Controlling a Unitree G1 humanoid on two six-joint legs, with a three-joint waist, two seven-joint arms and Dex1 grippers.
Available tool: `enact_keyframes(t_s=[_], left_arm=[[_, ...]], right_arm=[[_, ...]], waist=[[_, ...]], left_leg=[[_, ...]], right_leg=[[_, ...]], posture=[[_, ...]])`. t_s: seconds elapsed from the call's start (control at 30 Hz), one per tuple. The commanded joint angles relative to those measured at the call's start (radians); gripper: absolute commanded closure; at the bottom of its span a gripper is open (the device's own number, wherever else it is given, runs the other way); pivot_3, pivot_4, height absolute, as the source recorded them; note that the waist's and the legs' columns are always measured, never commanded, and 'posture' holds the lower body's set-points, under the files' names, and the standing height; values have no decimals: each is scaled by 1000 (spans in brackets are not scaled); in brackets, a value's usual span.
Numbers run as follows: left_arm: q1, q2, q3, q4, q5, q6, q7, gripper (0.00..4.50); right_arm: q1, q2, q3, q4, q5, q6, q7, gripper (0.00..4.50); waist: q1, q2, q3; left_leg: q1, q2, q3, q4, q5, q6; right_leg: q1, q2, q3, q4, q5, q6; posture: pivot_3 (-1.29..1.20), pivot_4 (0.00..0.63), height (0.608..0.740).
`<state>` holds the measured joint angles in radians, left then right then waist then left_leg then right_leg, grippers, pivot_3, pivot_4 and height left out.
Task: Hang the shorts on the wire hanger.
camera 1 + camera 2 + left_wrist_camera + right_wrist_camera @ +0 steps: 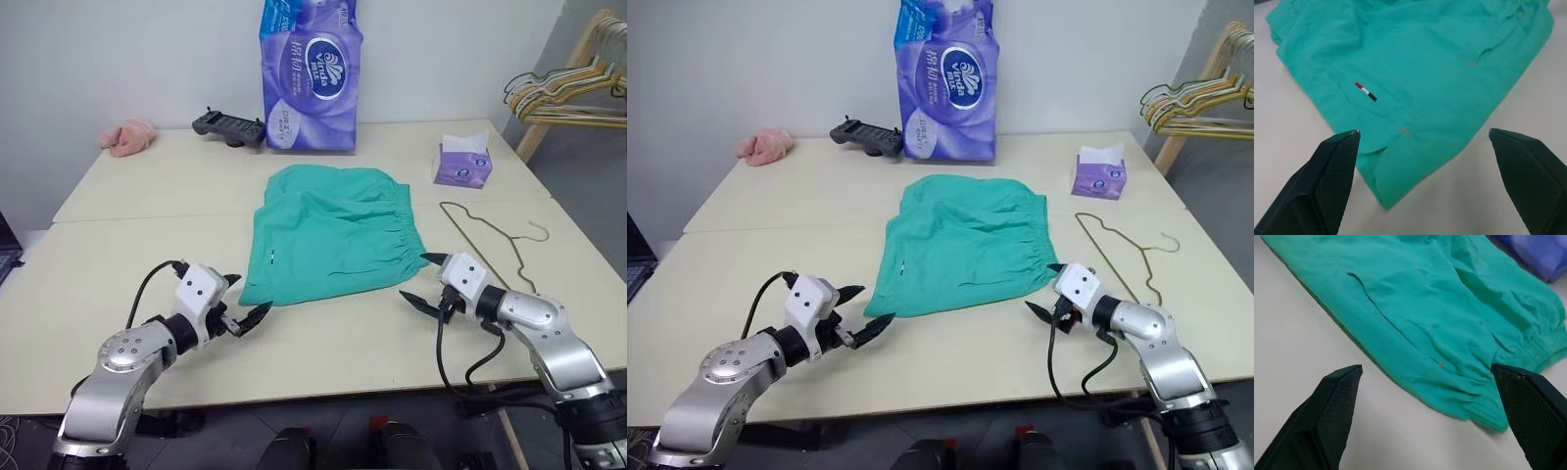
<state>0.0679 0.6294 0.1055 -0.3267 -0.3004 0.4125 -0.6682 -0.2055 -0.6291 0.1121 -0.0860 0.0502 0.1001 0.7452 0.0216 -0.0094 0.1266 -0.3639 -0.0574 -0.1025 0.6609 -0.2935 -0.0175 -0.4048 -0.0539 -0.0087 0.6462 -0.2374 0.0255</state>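
**Both grippers open and empty at the near corners of the shorts**

The left gripper (238,300) was held with its jaws spread wide and nothing between them, just off the near-left corner of the shorts (333,233). The right gripper (423,281) was likewise fully open and empty, just beside the near-right corner, where the gathered waistband ended. The shorts were laid flat and untouched in the middle of the table (147,196), folded roughly in 2. The wire hanger (487,235) was seen lying flat on the table to the right of the shorts, near them but apart, its hook pointing right.

The step in hand was judged to be a first grasp of the cloth. It would be done best if each corner were pinched well in from the edge, so that both layers were caught and the fabric did not slip out when lifted. Since the thin wire lay flush on the tabletop, it was expected to be hard to pick up.

Farther off, a purple tissue pack (311,73), a black controller (228,127), a pink cloth (128,137) and a small tissue box (462,164) were set along the far side; a bunch of coloured hangers (568,93) hung at the far right. None was judged to block the path between shorts and hanger.
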Motion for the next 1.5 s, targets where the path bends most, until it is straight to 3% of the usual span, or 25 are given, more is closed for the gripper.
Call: enact_keyframes(t_s=[0.03,0.3,0.7,1.47,1.5], left_arm=[[-6,5,-16,27,40,-74,-12,18],[-97,-47,-94,172,96,-166,-24,18],[-229,-104,-188,351,163,-254,-52,18],[-277,-100,-217,434,164,-188,-128,18],[-274,-96,-215,432,163,-180,-132,3]], right_arm=[[-32,-8,3,48,-33,-83,4,0],[-124,-2,23,241,-91,-162,3,0],[-267,14,27,484,-68,-104,106,0],[-438,67,20,728,-19,49,228,0],[-440,67,19,728,-17,53,232,183]], waist=[[2,0,0],[3,-1,0],[2,-1,-1],[-2,-1,-10],[-2,-1,-12]], left_leg=[[0,0,0,0,0,0],[0,0,1,0,0,0],[0,0,2,1,0,-1],[2,0,4,1,3,-4],[2,0,4,1,3,-4]], right_leg=[[0,0,0,0,0,0],[0,0,0,0,0,0],[0,0,0,1,1,0],[0,0,0,3,1,0],[0,0,0,3,1,0]], posture=[[63,111,740],[58,96,740],[48,81,740],[43,86,740],[44,87,740]])
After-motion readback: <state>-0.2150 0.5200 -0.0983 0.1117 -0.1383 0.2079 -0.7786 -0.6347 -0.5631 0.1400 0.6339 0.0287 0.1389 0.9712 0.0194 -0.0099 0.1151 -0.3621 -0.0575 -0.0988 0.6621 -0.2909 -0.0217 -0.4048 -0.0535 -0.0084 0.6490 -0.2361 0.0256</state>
